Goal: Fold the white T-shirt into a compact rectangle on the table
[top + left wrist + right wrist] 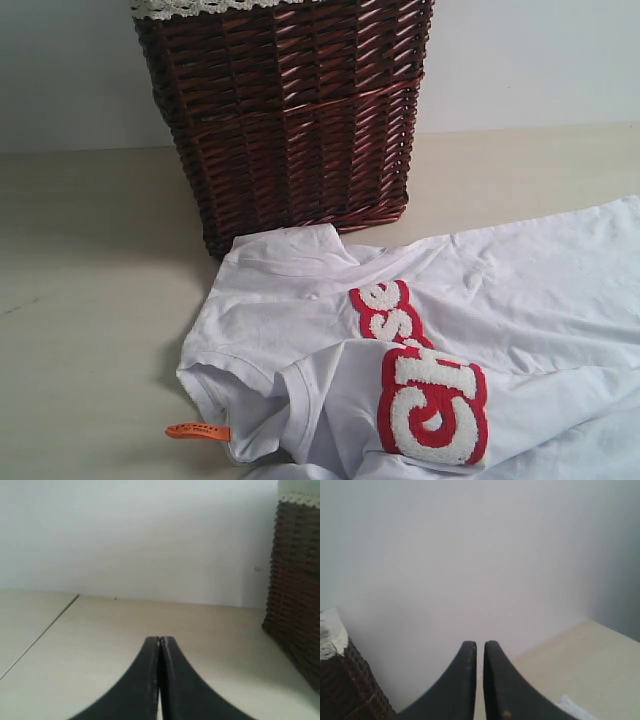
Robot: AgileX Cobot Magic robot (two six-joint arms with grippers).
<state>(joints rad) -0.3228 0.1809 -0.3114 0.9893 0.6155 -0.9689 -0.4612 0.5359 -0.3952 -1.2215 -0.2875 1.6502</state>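
Rumpled white T-shirt point(420, 350) lying loose on desk point(80, 300) beside wicker basket point(290, 110), unfolded. Left gripper point(160, 641) jaws closed, empty; right gripper point(480, 645) nearly closed, empty, both clear.

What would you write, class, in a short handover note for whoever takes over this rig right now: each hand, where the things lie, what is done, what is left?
Left hand: shut, empty, above bare table.
Right hand: nearly shut, a thin gap between the fingers, holding nothing, raised toward the wall.
White T-shirt: rumpled on the table in front of the wicker basket, lettered patch creased, orange tag sticking out at its near edge.
Done: no neat fold yet.
Left: spread it flat, then fold into a compact rectangle.
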